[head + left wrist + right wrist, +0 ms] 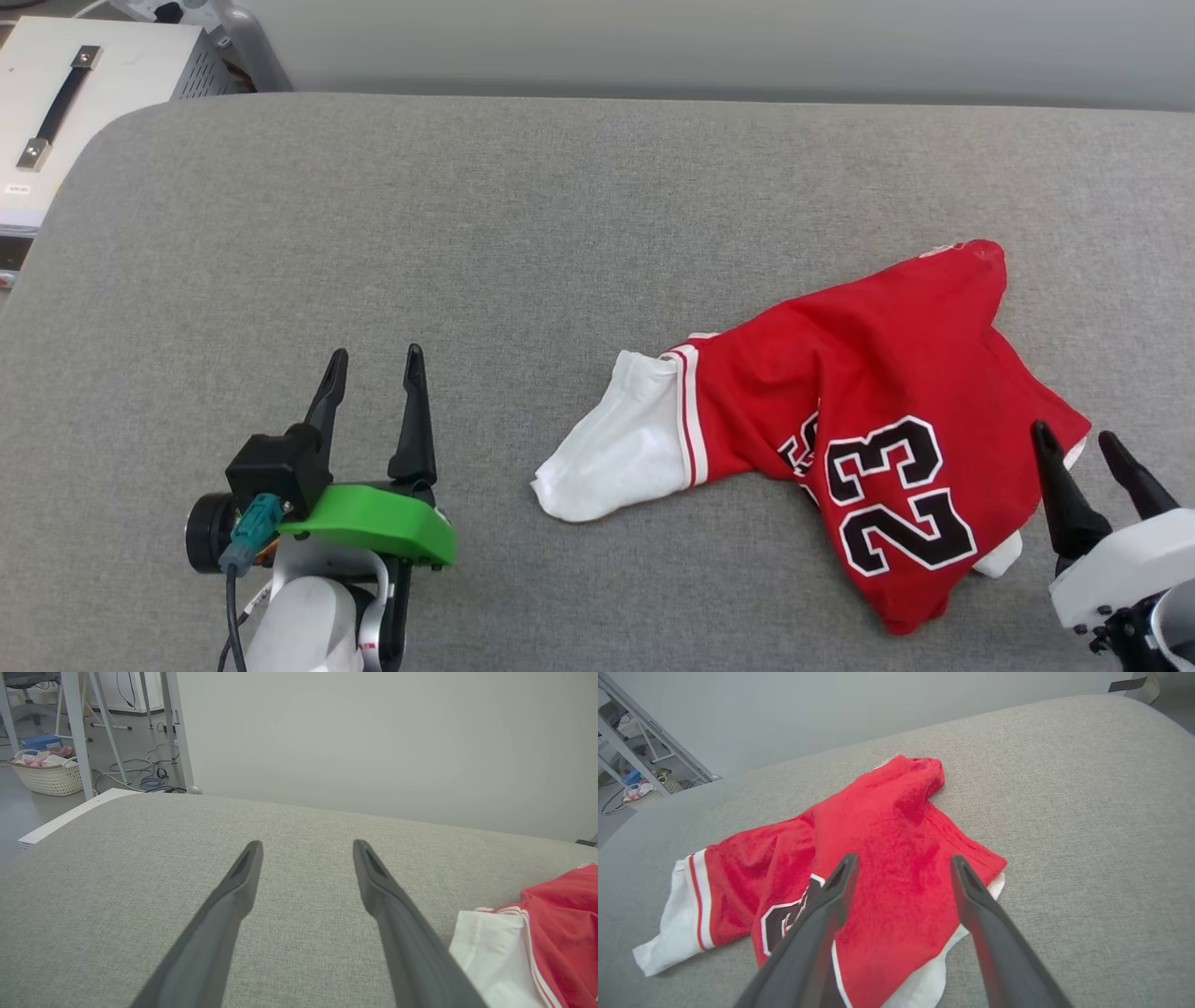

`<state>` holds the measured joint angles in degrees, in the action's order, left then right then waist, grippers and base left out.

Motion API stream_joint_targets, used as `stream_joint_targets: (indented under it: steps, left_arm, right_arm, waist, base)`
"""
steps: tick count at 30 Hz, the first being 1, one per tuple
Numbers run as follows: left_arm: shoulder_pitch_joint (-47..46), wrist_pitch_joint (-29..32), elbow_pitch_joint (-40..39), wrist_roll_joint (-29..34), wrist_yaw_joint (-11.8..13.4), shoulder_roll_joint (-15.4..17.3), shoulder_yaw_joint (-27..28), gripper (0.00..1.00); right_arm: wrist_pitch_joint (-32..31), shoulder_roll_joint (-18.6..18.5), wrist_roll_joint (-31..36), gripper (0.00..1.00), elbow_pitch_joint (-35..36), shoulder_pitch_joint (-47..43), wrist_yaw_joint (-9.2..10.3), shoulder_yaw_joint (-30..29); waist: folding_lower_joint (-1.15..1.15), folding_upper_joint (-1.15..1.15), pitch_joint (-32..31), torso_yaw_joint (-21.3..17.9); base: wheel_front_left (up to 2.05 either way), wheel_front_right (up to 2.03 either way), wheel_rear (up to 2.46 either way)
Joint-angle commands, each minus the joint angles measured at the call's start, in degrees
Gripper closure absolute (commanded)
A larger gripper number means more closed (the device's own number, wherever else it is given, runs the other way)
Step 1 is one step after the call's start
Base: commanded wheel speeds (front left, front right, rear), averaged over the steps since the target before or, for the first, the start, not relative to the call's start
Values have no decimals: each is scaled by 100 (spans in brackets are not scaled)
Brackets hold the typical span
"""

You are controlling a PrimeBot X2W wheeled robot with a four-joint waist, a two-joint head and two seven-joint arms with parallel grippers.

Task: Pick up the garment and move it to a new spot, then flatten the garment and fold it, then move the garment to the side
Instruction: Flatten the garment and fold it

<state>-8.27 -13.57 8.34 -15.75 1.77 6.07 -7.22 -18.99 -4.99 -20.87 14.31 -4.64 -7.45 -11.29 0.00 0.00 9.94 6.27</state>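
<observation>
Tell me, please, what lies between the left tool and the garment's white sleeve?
Just bare grey cushion, seen in the head view, between the left tool and the sleeve.

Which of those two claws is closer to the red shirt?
The right gripper: its fingers sit at the edge of the garment, while the left gripper is over bare grey padding.

— Where's the open room?
— Left of the jersey (pixel 840 392), the grey pad (pixel 373 233) lies bare; behind it too.
— Anything in the way?
— A white case (pixel 93 84), far left of the jersey, off the pad.
</observation>
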Motion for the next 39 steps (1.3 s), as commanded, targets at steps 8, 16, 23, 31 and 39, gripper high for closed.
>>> stream_joint_targets:
  steps: [8,16,23,31,39]
  left_arm:
    - [-49,-22,-49,-54,41,13,-88,0]
    - [-268,-74,-9,-70,13,-57,-194,0]
    - [-467,-114,52,-78,-11,-109,-237,0]
    - [-534,-137,138,-105,-12,-170,-223,0]
    - [-536,-141,103,-86,-26,-214,-164,0]
  right_arm:
    - [-804,-648,-218,0,-1039,854,-3,-388]
    - [-1805,-1307,-560,0,-2076,1954,-3,-275]
    - [-2358,-1849,-784,0,-2760,2821,-3,300]
    - [-3007,-2197,-1017,0,-3527,3118,-3,965]
    - [-3318,-2289,-1176,100,-3611,3249,-3,1293]
  waist:
    - [0,0,215,96]
    - [0,0,597,336]
    - [0,0,886,552]
    - [0,0,1025,717]
    - [0,0,1031,714]
  base:
    - [0,0,0]
    - [0,0,0]
    - [0,0,0]
    - [0,0,0]
    - [0,0,0]
